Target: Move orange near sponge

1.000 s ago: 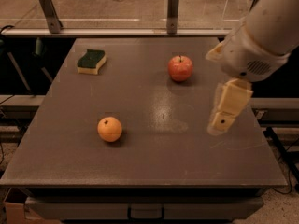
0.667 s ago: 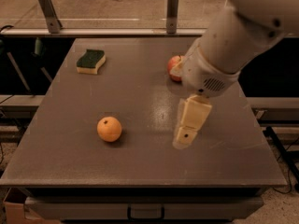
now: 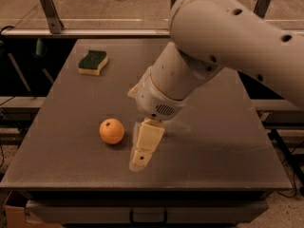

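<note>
At the far left edge a slanted metal post (image 3: pixel 50 9) stands on the rail behind the table (image 3: pixel 223 160), and a corner of a cardboard box (image 3: pixel 12 213) shows on the floor below the table's front corner. The table is a dark grey slab that fills most of the view, with a drawer handle (image 3: pixel 148 217) under its front edge.

The sponge (image 3: pixel 93 62) lies flat at the back left of the table, dark green side up with its pale yellow base showing along the near edge. It is well apart from everything else on the surface.

The orange (image 3: pixel 111 131) sits nearer the front, left of centre, resting on the table with its small dark stem dot turned upward. It is a long way from the sponge, almost straight toward the front edge from it, and nothing is touching it.

Just to the right of the orange hangs the gripper (image 3: pixel 138 162), a pale cream block pointing down and slightly left, its tip low over the table by the front edge. It is close beside the fruit but not holding it. The claw is spread wide.

Above and to the right, the thick white arm (image 3: pixel 223 46) sweeps in from the upper right corner and covers the middle of the table
</note>
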You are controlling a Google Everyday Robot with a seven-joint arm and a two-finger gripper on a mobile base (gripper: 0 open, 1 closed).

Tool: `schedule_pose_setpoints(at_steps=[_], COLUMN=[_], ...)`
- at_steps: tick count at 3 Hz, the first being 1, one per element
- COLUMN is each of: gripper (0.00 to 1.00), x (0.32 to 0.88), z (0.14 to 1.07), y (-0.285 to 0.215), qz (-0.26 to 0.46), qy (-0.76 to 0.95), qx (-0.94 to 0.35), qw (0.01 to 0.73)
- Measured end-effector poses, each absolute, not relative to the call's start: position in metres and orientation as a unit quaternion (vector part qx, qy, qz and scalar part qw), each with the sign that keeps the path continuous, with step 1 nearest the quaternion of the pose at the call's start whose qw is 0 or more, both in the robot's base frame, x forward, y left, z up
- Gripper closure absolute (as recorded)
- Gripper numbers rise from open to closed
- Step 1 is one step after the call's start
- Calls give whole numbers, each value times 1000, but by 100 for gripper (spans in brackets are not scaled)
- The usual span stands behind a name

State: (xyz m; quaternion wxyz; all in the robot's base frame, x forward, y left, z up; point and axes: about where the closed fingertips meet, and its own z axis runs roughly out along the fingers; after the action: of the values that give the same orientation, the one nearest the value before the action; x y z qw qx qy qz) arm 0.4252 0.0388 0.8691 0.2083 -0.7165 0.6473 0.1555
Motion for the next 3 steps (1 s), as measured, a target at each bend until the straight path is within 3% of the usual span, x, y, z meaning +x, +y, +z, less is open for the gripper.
schedule_pose_setpoints(at_steps=[3], gripper=[0], x=[439], z=[862], y=[64], qz=[172], qy=[625], qx=[-725], qw=[231])
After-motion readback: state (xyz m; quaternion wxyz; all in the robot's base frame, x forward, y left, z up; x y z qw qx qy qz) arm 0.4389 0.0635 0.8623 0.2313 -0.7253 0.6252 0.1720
